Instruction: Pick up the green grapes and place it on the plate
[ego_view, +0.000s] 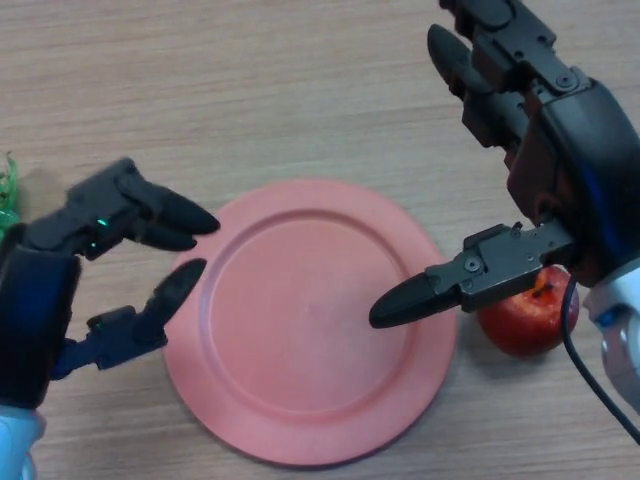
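Observation:
The green grapes (8, 198) show only as a small green bit at the far left edge of the table, mostly cut off by the view. The pink round plate (310, 320) lies in the middle with nothing on it. My left hand (110, 225) hovers at the plate's left rim, to the right of the grapes, with fingers and thumb curled toward each other, tips close together, holding nothing. My right hand (540, 140) is raised over the plate's right side, fingers spread, with its thumb (440, 290) reaching over the plate, and it holds nothing.
A red apple (528, 312) sits on the wooden table (250, 90) just off the plate's right rim, partly hidden under my right hand.

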